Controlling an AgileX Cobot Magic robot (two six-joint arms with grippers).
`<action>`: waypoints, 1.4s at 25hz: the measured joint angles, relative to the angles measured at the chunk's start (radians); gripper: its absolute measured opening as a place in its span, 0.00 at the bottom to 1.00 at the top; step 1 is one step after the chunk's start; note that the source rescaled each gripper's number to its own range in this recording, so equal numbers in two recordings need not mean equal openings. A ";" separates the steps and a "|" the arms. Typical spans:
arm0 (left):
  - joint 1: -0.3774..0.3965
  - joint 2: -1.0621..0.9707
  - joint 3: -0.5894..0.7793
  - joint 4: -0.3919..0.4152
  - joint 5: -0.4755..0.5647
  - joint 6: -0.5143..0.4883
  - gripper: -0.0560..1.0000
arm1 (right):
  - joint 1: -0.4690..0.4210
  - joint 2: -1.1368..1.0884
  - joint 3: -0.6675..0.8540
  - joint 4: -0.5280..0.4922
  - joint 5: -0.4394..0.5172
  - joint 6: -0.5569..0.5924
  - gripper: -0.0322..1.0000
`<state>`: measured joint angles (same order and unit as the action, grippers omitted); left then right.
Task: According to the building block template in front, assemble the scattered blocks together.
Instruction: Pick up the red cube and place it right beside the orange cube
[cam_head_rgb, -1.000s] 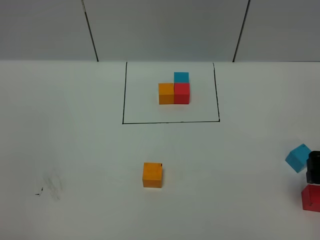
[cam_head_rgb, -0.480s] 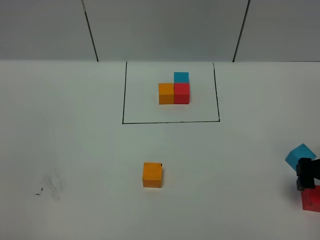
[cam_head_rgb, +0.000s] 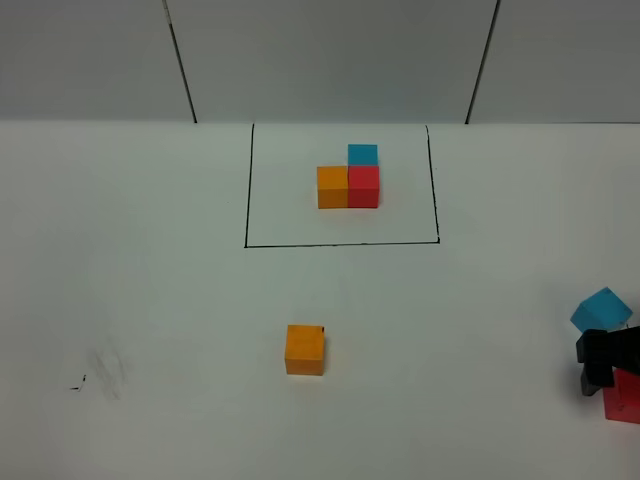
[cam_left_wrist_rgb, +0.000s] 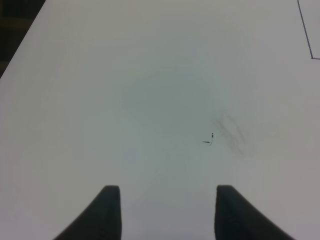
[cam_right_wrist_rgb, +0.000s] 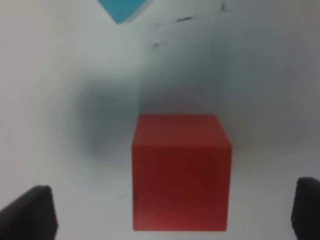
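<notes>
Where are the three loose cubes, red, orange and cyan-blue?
loose red cube (cam_right_wrist_rgb: 180, 185): right wrist view, face nearest the camera.
loose orange cube (cam_head_rgb: 305, 342): exterior high view, top face.
loose cyan-blue cube (cam_head_rgb: 602, 304): exterior high view, top face.

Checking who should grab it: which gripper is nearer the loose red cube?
Right. The right gripper hangs open at the red cube, jaws either side; the left gripper is over the table near a smudge.

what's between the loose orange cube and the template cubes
Only bare table crossed by the template's front frame line, as the exterior high view shows.
</notes>
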<state>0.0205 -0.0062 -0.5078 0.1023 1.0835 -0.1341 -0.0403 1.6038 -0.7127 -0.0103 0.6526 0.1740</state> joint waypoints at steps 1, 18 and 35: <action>0.000 0.000 0.000 0.000 0.000 0.000 0.06 | 0.000 0.009 0.000 0.000 -0.004 -0.002 0.94; 0.000 0.000 0.000 0.000 0.000 0.000 0.06 | 0.000 0.082 0.002 0.021 -0.066 -0.006 0.64; 0.000 0.000 0.000 0.001 0.000 0.000 0.06 | 0.004 0.073 0.003 0.020 -0.057 -0.024 0.31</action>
<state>0.0205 -0.0062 -0.5078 0.1032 1.0835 -0.1341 -0.0367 1.6772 -0.7099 0.0101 0.5953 0.1503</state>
